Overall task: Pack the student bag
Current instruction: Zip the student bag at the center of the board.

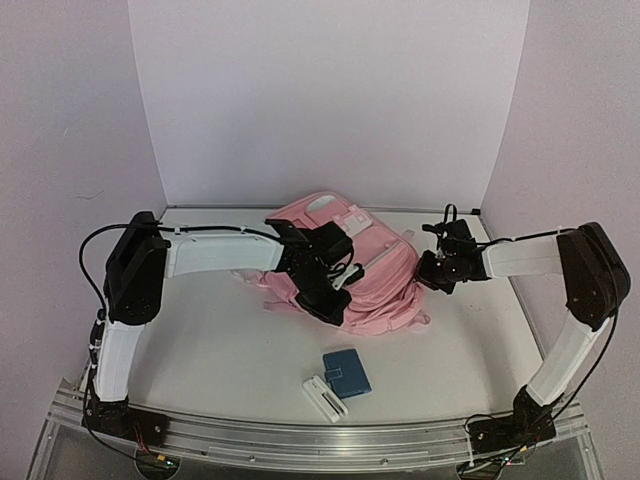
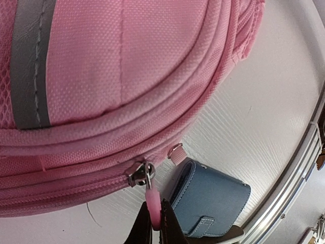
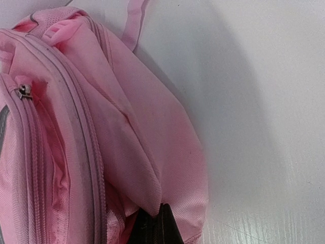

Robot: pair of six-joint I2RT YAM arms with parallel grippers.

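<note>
The pink student bag (image 1: pixel 375 265) lies flat mid-table, its grey reflective strip (image 2: pixel 30 61) in the left wrist view. My left gripper (image 1: pixel 322 300) sits over the bag's near edge, shut on the pink zipper pull (image 2: pixel 152 201) that hangs from a silver slider (image 2: pixel 138 173). My right gripper (image 1: pixel 432 272) is at the bag's right side, shut on a fold of the bag's pink fabric (image 3: pixel 152 198). A second zipper slider (image 3: pixel 22 92) shows on the bag in the right wrist view.
A blue wallet (image 1: pixel 347 373) lies on the table in front of the bag, also in the left wrist view (image 2: pixel 213 195). A white flat object (image 1: pixel 325 397) lies beside it, near the aluminium rail (image 1: pixel 330 432) at the table's front edge.
</note>
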